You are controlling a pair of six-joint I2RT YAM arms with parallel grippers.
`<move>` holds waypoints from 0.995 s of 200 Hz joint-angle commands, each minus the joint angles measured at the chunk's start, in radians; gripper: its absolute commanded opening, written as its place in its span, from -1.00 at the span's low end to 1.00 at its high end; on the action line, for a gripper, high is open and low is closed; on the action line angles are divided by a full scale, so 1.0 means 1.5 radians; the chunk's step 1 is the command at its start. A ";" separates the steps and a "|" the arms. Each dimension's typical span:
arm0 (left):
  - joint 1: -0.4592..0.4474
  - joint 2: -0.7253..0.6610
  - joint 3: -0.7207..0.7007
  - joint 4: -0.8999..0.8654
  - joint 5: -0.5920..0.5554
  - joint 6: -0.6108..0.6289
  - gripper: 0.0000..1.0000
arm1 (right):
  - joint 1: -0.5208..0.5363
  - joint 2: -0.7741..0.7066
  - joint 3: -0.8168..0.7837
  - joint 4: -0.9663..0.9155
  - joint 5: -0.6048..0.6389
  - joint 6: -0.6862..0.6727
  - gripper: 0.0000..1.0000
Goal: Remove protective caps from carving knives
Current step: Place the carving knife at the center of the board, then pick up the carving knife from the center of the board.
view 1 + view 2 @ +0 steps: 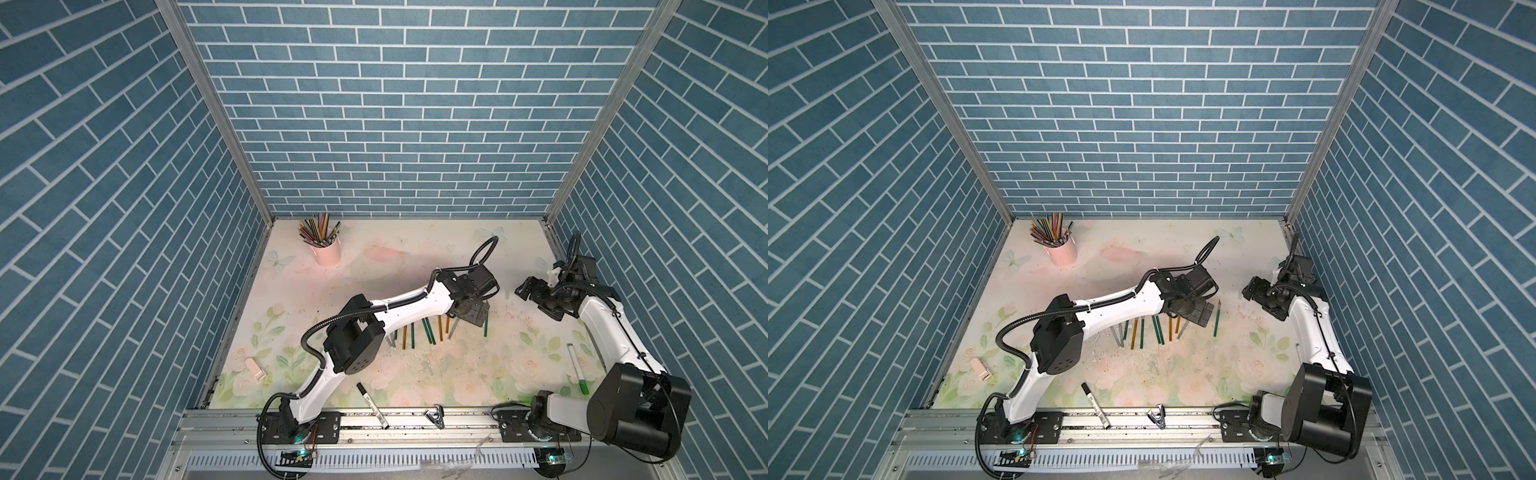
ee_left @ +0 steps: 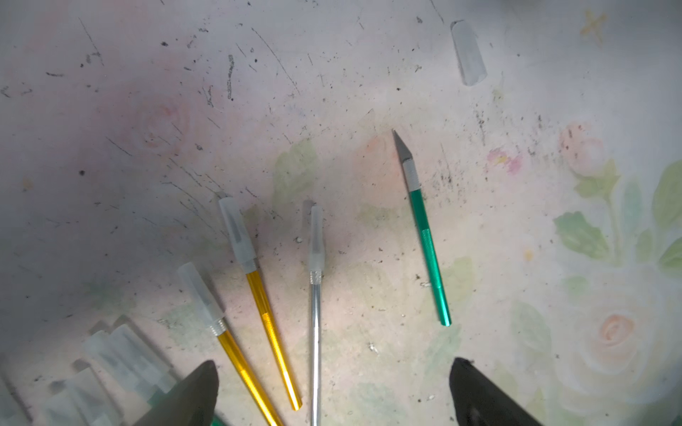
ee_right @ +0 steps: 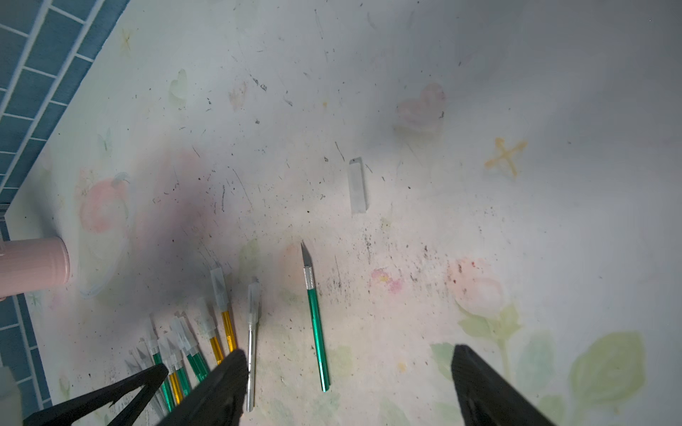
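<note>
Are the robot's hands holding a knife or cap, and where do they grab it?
Nothing is held. The left hand and right hand are both open and empty; the bare green knife and a loose cap lie on the table.

Green knife (image 2: pixel 426 239), whitish cap (image 2: pixel 468 53) (translucent), pastel floral table (image 2: pixel 332 73), blue brick-patterned walls (image 1: pixel 395 124).

The right gripper (image 3: pixel 347 352) hangs with its jaws spread wide above the floral mat (image 3: pixel 553 221). One green carving knife (image 3: pixel 316 328) lies bare-bladed, apart from the capped knives (image 3: pixel 228 333) (fanned close together). A loose protective cap (image 3: pixel 358 186) lies beyond its tip.
</note>
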 commanded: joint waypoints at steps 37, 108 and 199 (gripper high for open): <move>0.003 0.033 0.030 -0.084 -0.015 0.101 0.54 | 0.024 0.042 0.010 0.055 -0.041 0.046 0.69; 0.002 0.095 0.091 -0.119 -0.005 0.084 0.09 | 0.024 0.052 0.010 0.057 -0.063 0.041 0.67; 0.001 0.130 0.107 -0.125 0.017 0.071 -0.03 | 0.024 0.051 0.009 0.062 -0.080 0.029 0.63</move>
